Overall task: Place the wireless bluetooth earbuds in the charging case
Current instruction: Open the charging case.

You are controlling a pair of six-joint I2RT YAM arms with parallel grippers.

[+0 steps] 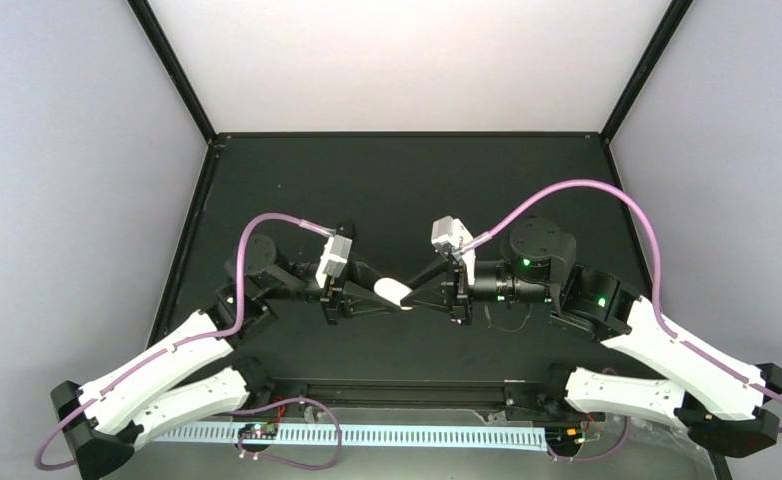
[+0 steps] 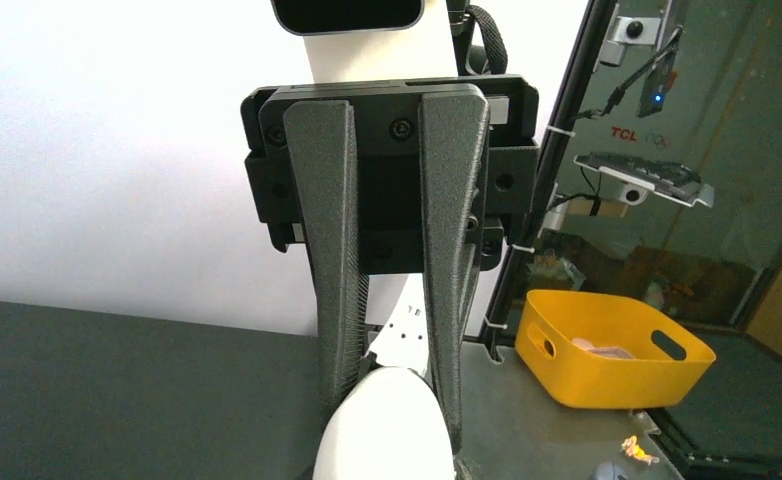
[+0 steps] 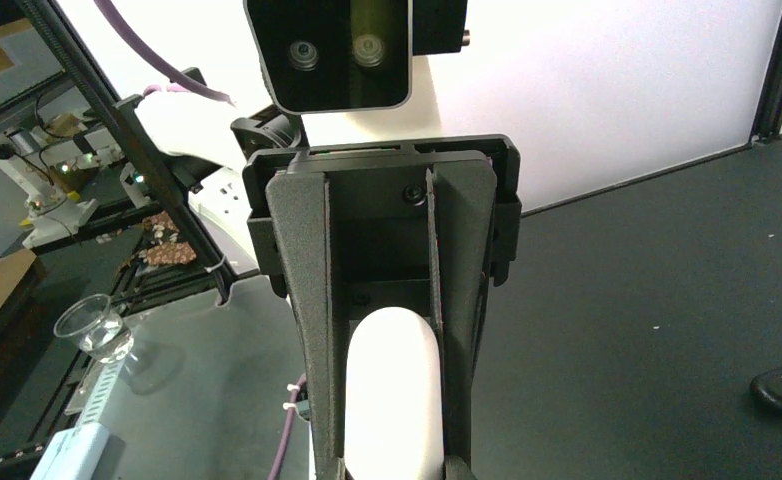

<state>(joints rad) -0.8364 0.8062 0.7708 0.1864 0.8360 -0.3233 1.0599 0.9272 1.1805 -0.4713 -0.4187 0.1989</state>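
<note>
The smooth, light charging case [image 3: 392,395], probably slippery, was clamped by its sides in the right gripper [image 3: 392,462]. The left gripper [image 2: 395,405] flanked its end with narrow jaws, grip unclear.

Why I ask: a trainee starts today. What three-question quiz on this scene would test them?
1. True or false: only the right pincer has the white charging case between its fingers.
2. The bin in the left wrist view is: A) blue, B) yellow, C) red.
3. What glass item shows at the left of the right wrist view?
Key: 1 false, the left pincer flanks it too; 2 B; 3 a small beaker.
</note>
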